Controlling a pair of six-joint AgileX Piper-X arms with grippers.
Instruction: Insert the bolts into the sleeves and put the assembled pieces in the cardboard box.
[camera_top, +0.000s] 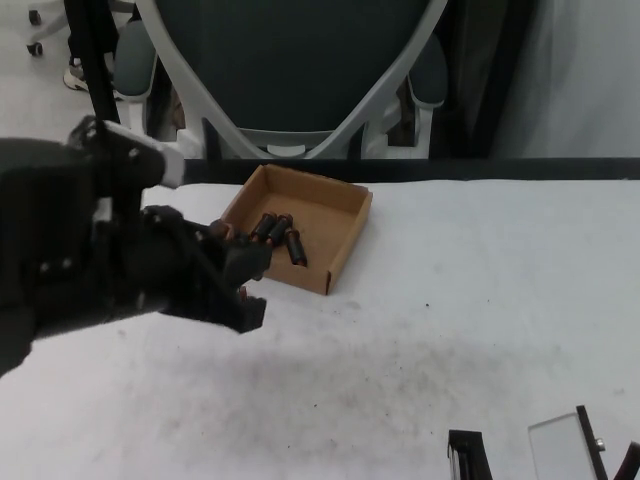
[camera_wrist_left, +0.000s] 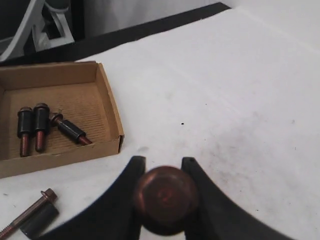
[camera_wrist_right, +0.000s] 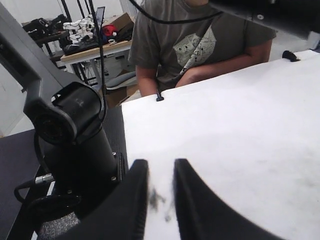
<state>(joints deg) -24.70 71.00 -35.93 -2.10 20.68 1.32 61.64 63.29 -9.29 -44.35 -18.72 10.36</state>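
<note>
left gripper (camera_wrist_left: 162, 162) pinching bolt (camera_wrist_left: 165, 197); right gripper (camera_wrist_right: 160, 167) slightly spread, empty. next: likely put sleeved bolt in box (camera_wrist_left: 112, 107).

One cardboard box (camera_wrist_left: 111, 105), three assembled pieces (camera_wrist_left: 40, 122), one bolt (camera_wrist_left: 35, 207), one sleeve (camera_wrist_left: 39, 223), one held copper piece (camera_wrist_left: 165, 197).

No lettering, label or number can be read on the box (camera_top: 325, 215) or on anything around it.
</note>
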